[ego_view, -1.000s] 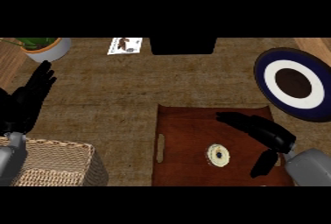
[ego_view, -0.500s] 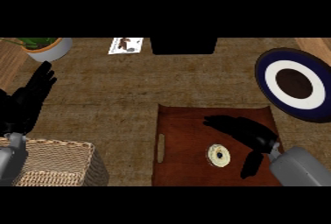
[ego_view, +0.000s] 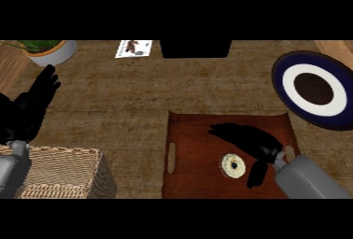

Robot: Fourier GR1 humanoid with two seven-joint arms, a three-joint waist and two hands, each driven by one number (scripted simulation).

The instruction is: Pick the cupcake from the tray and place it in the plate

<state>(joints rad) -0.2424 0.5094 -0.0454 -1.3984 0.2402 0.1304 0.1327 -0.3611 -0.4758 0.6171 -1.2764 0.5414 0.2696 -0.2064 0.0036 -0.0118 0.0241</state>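
Observation:
A small cupcake [ego_view: 234,165] with pale frosting and a dark centre stands on the brown wooden tray [ego_view: 196,140] at the lower middle. My right hand [ego_view: 250,140] hovers over the tray just right of and above the cupcake, fingers stretched to the left and thumb hanging down beside it, open and holding nothing. The plate [ego_view: 317,89], dark blue rim, white ring and brown centre, lies at the right edge. My left hand [ego_view: 31,109] rests open at the left edge, fingers up.
A wicker basket [ego_view: 59,172] fills the lower left corner. At the back stand a potted plant [ego_view: 47,49], a small card [ego_view: 133,48] and a black box [ego_view: 196,48]. The tray has slot handles on its left [ego_view: 172,152] and right sides.
My right hand has slid left and nearer across the tray, closing in on the cupcake. The left hand and the cupcake have stayed put.

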